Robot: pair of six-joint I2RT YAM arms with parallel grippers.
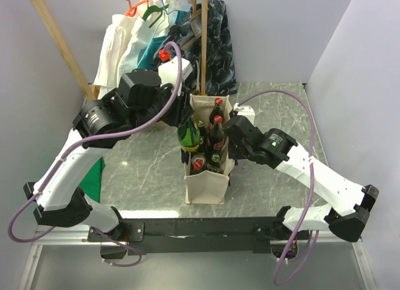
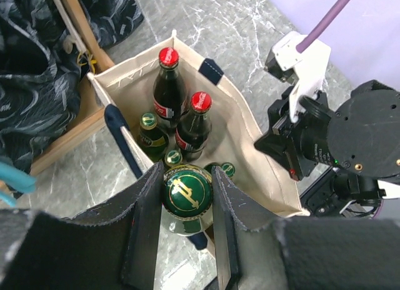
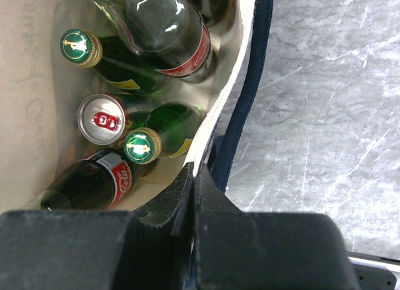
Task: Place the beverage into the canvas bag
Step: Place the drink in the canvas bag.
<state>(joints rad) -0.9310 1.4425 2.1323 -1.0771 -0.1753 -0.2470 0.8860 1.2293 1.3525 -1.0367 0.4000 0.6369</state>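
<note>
The cream canvas bag (image 1: pixel 206 184) with navy trim stands upright in the middle of the table. It holds several bottles, two with red caps (image 2: pixel 169 55), and a can (image 3: pixel 102 119). My left gripper (image 1: pixel 186 122) is shut on the top of a green bottle (image 1: pixel 189 137). It holds the bottle upright over the bag's left rim. In the left wrist view the green and gold cap (image 2: pixel 187 191) sits between my fingers (image 2: pixel 147 202), above the bag's navy handle (image 2: pixel 125 143). My right gripper (image 1: pixel 230 126) is shut on the bag's right rim (image 3: pixel 215 118), pinching the fabric.
A wooden rack (image 1: pixel 203 46) with white, teal and dark patterned fabrics on hangers stands just behind the bag. A green item (image 1: pixel 94 180) lies on the table under my left arm. Walls close in at the left, back and right.
</note>
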